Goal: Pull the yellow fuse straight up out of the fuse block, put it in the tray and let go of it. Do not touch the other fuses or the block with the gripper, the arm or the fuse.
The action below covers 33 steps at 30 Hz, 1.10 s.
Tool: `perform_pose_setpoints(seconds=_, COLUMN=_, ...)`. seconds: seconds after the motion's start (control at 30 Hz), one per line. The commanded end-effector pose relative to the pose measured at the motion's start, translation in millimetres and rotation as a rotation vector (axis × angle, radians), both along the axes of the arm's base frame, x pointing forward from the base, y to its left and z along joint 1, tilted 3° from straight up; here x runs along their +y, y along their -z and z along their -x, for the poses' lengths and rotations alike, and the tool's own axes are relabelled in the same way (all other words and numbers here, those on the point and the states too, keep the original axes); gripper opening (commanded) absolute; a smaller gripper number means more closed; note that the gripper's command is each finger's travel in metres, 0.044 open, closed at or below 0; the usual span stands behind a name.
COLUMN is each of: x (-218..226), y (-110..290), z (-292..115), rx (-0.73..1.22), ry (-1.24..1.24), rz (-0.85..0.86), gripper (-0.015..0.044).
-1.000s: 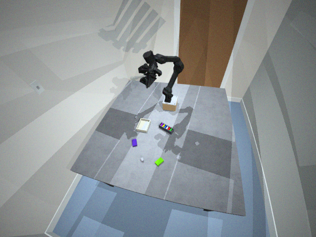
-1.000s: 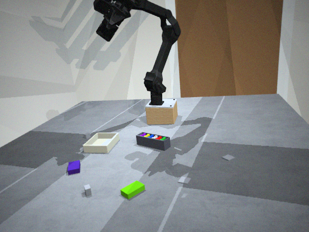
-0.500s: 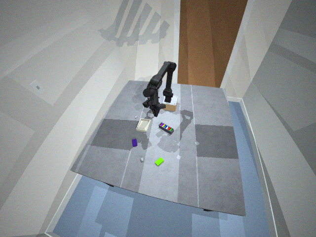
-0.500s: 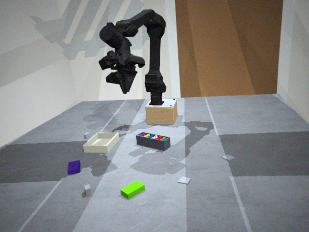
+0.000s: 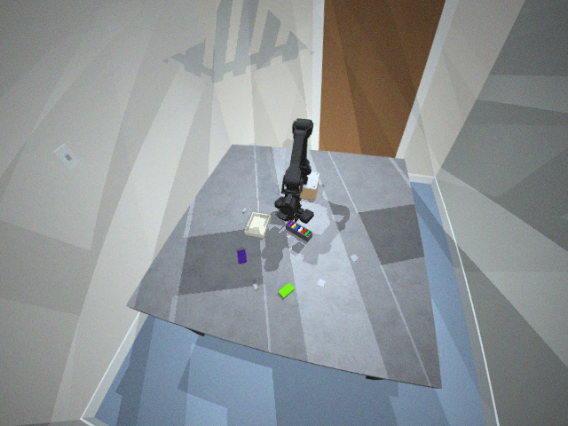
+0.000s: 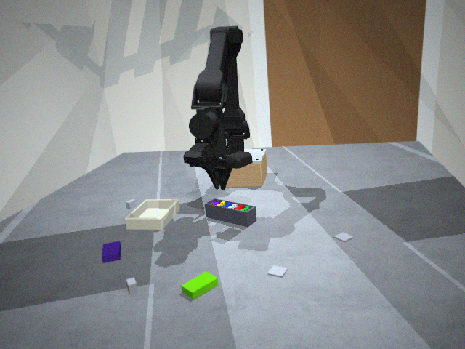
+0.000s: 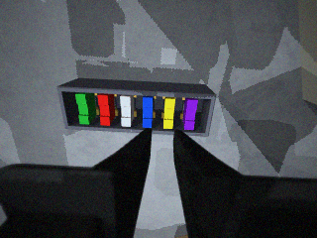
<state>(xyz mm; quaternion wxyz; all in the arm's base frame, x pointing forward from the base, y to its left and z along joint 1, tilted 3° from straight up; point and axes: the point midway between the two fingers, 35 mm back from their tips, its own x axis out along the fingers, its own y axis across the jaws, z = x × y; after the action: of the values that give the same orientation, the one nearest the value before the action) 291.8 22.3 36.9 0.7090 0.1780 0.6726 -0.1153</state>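
Observation:
The dark grey fuse block (image 5: 308, 237) (image 6: 229, 218) (image 7: 134, 85) stands on the table with a row of coloured fuses. In the wrist view they run green, red, white, blue, yellow, purple. The yellow fuse (image 7: 169, 113) (image 6: 221, 203) (image 5: 295, 226) sits in its slot between the blue and purple ones. My gripper (image 7: 162, 135) (image 6: 220, 186) (image 5: 292, 216) hangs a little above the block, pointing down, its fingers set narrowly apart with nothing between them. In the wrist view the gap lines up between the blue and yellow fuses. The cream tray (image 5: 254, 233) (image 6: 144, 224) stands left of the block.
The arm's wooden base box (image 6: 248, 174) (image 5: 309, 193) stands just behind the block. A purple block (image 6: 111, 251) (image 5: 240, 256) and a green block (image 6: 199, 284) (image 5: 286, 289) lie nearer the front. Small grey cubes (image 6: 131, 285) and flat white tiles (image 6: 277, 270) are scattered about.

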Motion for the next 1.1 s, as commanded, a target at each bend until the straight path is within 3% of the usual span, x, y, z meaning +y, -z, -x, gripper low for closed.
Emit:
perform_pose_setpoints(seconds=0.0, x=-2.0, y=6.4, z=3.7, rx=0.024, ry=-0.018, rz=0.017, gripper=0.0074)
perform_pose_setpoints(seconds=1.07, x=-1.7, y=33.2, z=1.9, rx=0.025, ry=-0.018, rz=0.017, gripper=0.0074)
